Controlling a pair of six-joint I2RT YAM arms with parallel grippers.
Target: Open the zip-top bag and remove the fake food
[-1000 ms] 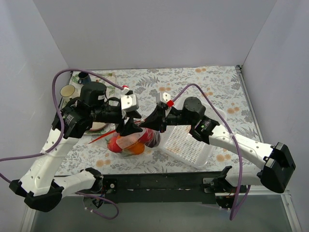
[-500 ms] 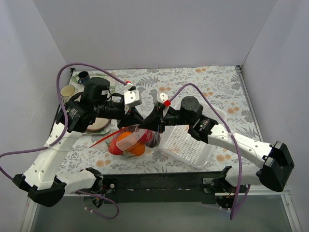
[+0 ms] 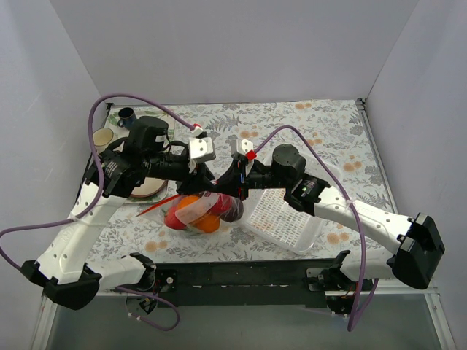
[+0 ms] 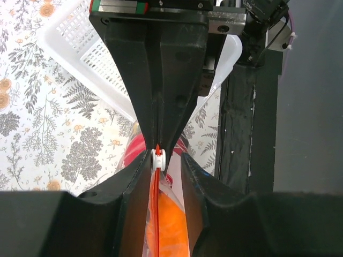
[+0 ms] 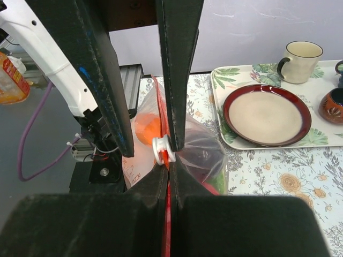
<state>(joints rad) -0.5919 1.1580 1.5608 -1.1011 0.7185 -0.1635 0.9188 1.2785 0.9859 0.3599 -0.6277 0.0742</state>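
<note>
At table centre, between the arms: right gripper (image 5: 169,172), pressed together on the orange-red zip strip of the zip-top bag (image 3: 198,216), just beside the white slider (image 5: 161,149). Left gripper (image 4: 162,170) sits opposite, jaws narrowly parted and straddling the same strip; whether it touches the plastic is unclear. Bag held up by its mouth, fake food (image 3: 191,206) inside, white basket (image 3: 283,219) near.

Risk, as judged: strip slipping from the single pinch under the load, or the slider jamming if dragged askew.

Hidden: both fingertips from above; whether the mouth is sealed; most food pieces indistinct.
</note>
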